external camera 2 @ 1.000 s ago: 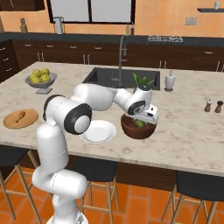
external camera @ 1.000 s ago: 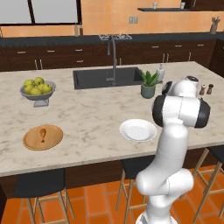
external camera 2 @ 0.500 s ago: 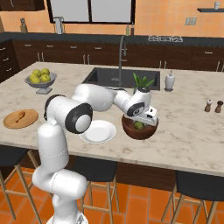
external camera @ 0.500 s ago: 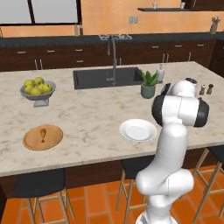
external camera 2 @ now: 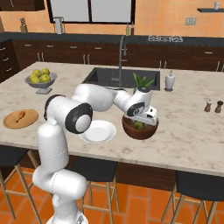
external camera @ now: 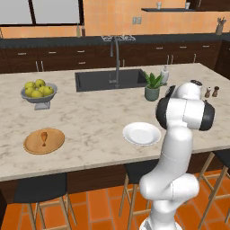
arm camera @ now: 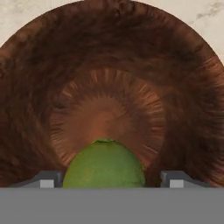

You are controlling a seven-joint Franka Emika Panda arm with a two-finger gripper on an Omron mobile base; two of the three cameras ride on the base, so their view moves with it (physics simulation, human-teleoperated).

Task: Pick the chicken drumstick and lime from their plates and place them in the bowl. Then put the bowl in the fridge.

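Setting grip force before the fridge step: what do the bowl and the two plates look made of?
Bowl: apparently wood, matte reddish-brown with radiating grain. Drumstick's plate: probably wood, flat tan disc with raised rim. Empty plate: likely glazed ceramic, glossy white; could be plastic.

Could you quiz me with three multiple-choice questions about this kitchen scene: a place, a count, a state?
1. Where is the lime?
A. on the white plate
B. inside the bowl
C. in the sink

2. How many plates lie on the counter?
A. two
B. four
C. none

3. What does the white plate hold?
A. the drumstick
B. a lime
C. nothing

Answers: 1 B, the hand view shows it against the bowl's brown inside, between the tool's fingertips. 2 A, one wooden plate, one white. 3 C, its surface is bare; the chicken drumstick lies on the wooden plate.
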